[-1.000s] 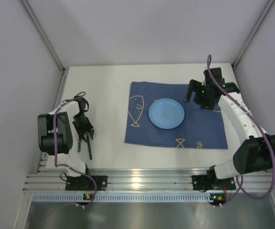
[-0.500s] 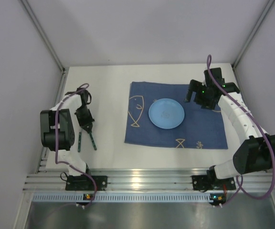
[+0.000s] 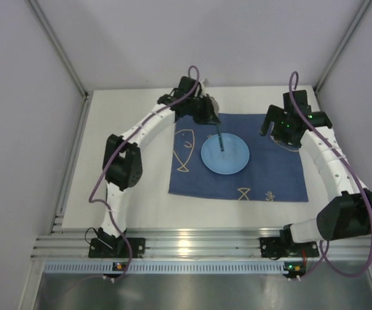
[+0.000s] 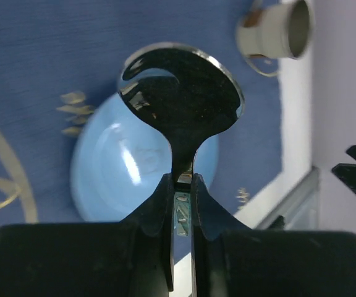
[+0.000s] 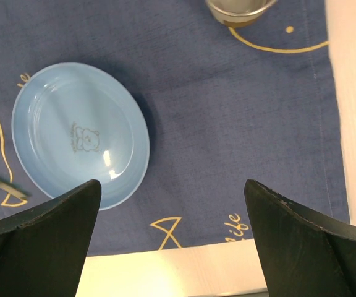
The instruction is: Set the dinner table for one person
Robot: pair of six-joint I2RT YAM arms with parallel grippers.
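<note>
pinching a spoon (image 4: 181, 105), your left end effector (image 4: 181, 185) hangs over the blue plate (image 4: 113, 179); your right end effector (image 5: 172, 185) gapes wide.

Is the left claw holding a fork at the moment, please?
No, the left claw grips a spoon by its handle, bowl pointing outward.

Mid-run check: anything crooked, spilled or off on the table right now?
Nothing looks spilled or damaged. The blue cloth lies slightly skewed on the table, its near edge slanting against the front edge. The spoon is pinched in the left fingers over the blue plate, not laid down yet.
</note>
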